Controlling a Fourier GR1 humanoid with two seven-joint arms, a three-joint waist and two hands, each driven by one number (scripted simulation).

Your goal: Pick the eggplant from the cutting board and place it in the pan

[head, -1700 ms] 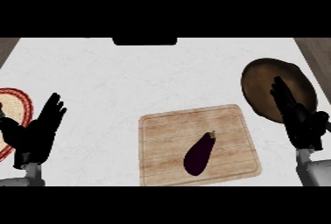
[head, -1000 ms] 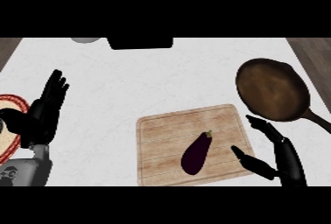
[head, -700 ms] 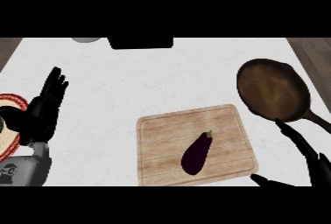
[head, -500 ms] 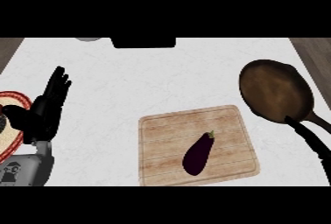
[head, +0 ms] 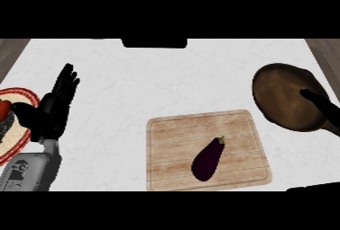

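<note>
White marble counter [head: 172, 72] bearing a dark purple eggplant [head: 209, 158] untouched on the pale wooden cutting board [head: 172, 134], right hand since swung over the brown round pan [head: 282, 99], left hand [head: 53, 110] resting open-fingered, leaving the reach unstarted.

Your right hand [head: 317, 102] has left the spot beside the cutting board [head: 207, 150] where it hung a second ago. It moved to the right, nearly slipped out of view, and now only dark fingers show at the right edge, lying over the pan [head: 287, 102] and its handle. Whether those fingers are curled you cannot tell.

Your left hand [head: 51, 111] has lifted a little from its first position at the left edge, fingers straight and pointing up, beside the red-rimmed plate [head: 23, 95].

The view itself has shifted: the pan now sits lower, as does the board.
</note>
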